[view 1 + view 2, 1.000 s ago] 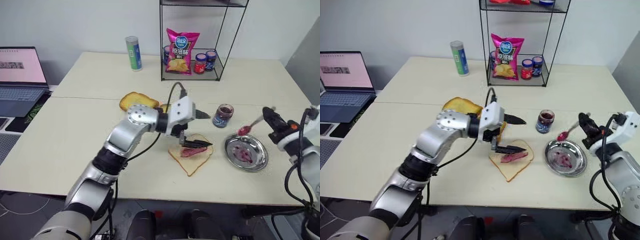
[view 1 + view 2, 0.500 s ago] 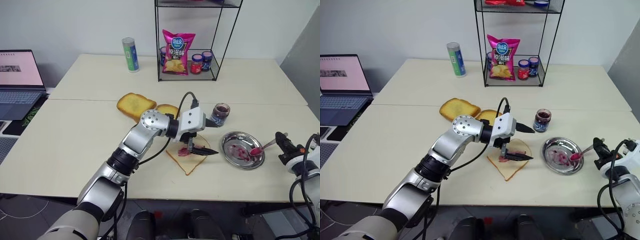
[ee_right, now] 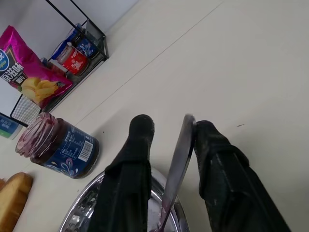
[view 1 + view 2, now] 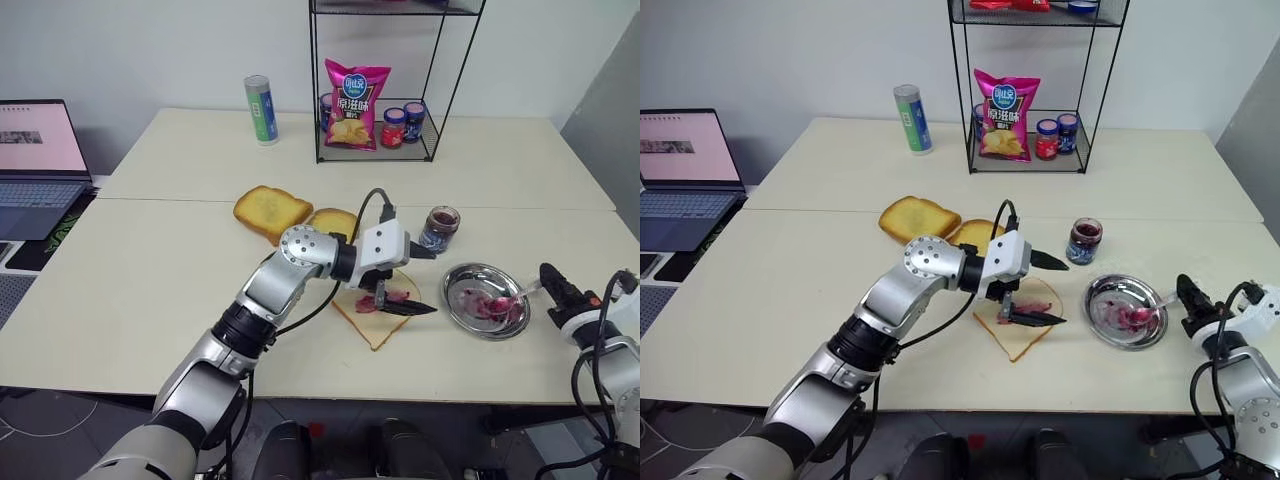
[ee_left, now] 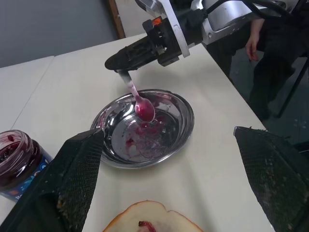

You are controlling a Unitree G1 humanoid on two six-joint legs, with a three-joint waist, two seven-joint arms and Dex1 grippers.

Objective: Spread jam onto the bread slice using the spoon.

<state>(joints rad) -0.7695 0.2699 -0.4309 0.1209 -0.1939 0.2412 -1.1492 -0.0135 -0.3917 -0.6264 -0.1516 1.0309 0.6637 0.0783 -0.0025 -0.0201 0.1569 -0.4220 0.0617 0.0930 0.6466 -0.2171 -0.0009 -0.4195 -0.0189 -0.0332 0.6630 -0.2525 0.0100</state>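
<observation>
The bread slice (image 4: 368, 323) lies flat in the middle of the table, with a purple-red jam (image 4: 394, 297) stain on its face. My left gripper (image 4: 420, 280) hovers open well above the slice, one finger toward the back and one toward the front. To the right, the spoon (image 4: 508, 301) rests with its jam-coated bowl in a metal dish (image 4: 452, 300) smeared with jam. My right gripper (image 3: 169, 123) is at the handle's end with its fingers parted. The handle leans on one finger (image 3: 212, 145), and the other stands off it.
An open jam jar (image 4: 440, 228) stands behind the dish. Two toasted slices (image 4: 270, 208) lie behind the bread. A wire rack (image 4: 320, 120) with a chips bag and jars, a green can (image 4: 262, 108) and a laptop (image 4: 35, 150) sit farther off. A person (image 5: 270, 43) stands beyond the table's front edge.
My right gripper has come down with the spoon from above the dish until the bowl lies in it, and its fingers have parted. The left gripper has stayed over the bread.
</observation>
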